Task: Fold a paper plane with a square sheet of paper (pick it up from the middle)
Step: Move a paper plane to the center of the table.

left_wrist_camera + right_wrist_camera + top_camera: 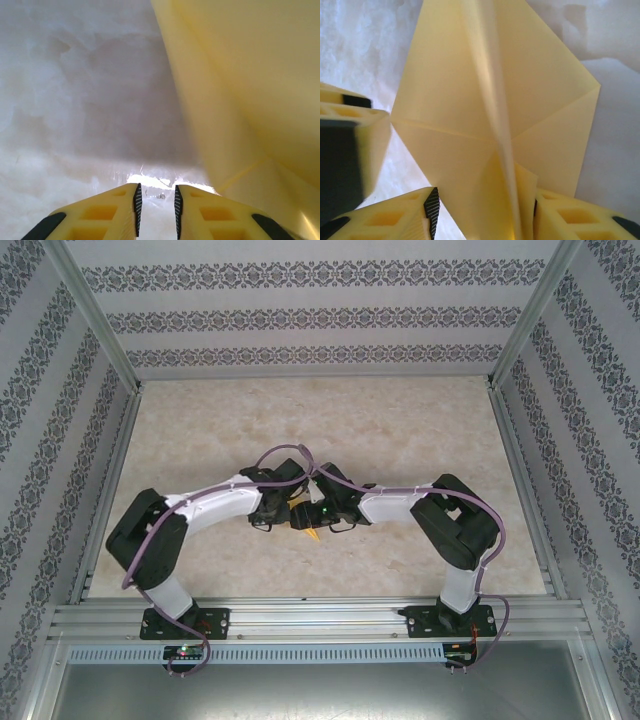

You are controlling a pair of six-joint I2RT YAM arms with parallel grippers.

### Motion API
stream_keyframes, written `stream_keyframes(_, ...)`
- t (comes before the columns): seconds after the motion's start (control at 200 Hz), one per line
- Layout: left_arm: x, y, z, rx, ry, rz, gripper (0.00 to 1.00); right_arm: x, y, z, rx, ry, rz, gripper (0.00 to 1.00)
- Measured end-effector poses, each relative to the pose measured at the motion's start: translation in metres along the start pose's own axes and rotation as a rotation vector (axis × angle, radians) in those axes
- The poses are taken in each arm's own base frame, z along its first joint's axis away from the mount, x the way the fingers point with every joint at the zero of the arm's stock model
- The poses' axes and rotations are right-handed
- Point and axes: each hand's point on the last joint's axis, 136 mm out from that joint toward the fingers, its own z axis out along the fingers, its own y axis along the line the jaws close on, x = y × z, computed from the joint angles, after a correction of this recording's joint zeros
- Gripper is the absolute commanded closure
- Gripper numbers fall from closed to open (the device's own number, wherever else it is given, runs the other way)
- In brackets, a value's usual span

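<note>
Half-folded paper plane (485, 100) sits mid-frame over the table (400, 420), its centre ridge rising between the spread right claw (483, 202), probably so the crease can be pinched; left claw (156, 192), narrowly parted and empty, hovers just beside its left edge

Half-folded yellow paper plane (490, 115), centre crease raised, between parted right jaws, on pale table (360, 40).
</note>
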Motion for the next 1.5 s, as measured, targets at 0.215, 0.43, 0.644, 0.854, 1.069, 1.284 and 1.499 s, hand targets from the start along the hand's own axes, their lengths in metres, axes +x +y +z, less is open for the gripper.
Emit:
stream_keyframes(0.215,-0.007,0.012,-0.036,0.114,-0.134,-0.078,0.65,0.0,-0.004,0.001,0.029,-0.008,-0.019,0.58)
stream_keyframes(0.43,-0.015,0.03,-0.057,0.142,-0.231,-0.144,0.64,-0.001,-0.008,0.0,0.054,-0.013,-0.016,0.64)
stream_keyframes(0.644,-0.013,0.049,-0.066,0.146,-0.29,-0.207,0.6,-0.002,-0.011,0.0,0.081,-0.013,-0.016,0.62)
stream_keyframes(0.854,-0.012,0.057,-0.068,0.181,-0.323,-0.245,0.47,-0.002,-0.011,-0.001,0.074,-0.008,-0.009,0.65)
stream_keyframes(1.069,-0.016,0.035,-0.036,0.265,-0.178,-0.313,0.35,-0.003,-0.012,-0.002,0.044,-0.007,0.016,0.64)
stream_keyframes(1.284,-0.022,0.007,-0.003,0.391,-0.027,-0.418,0.3,-0.003,-0.012,-0.002,0.034,-0.01,0.023,0.64)
stream_keyframes(1.499,-0.012,-0.013,0.019,0.438,0.094,-0.444,0.32,-0.003,-0.011,-0.002,0.029,-0.01,0.03,0.64)
